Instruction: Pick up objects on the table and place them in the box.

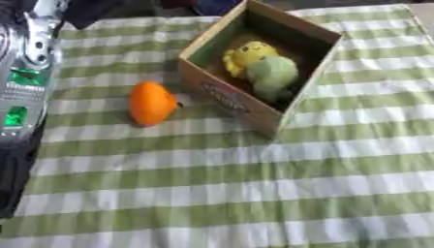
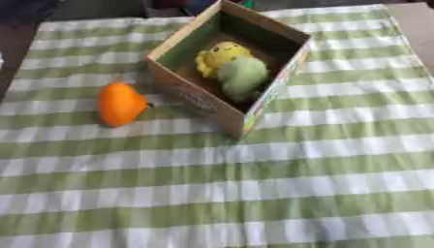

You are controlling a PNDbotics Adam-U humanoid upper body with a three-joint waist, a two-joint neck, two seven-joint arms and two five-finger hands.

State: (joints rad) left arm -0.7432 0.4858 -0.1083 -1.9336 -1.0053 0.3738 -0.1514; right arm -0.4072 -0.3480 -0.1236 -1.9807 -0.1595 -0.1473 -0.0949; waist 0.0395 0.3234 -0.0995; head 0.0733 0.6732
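Orange toy (image 1: pixel 152 103) is sitting on the green and white checked cloth (image 1: pixel 254 193), just left of the box (image 1: pixel 222 95) and not quite touching it as far as I can see. It's rounded with a small dark bit sticking out on its box side.

The box is open cardboard, turned at an angle so one corner points toward the camera. Inside there's a yellow toy (image 1: pixel 247 54) toward the back and a green toy (image 1: pixel 273 73) right in front of it, the two pressed up against each other.

Along the left edge of the left eye view there's a silver and black arm (image 1: pixel 25 68) with a couple of green lights on it. Only part of the left hand shows in that view, so I can't tell what the fingers are doing.
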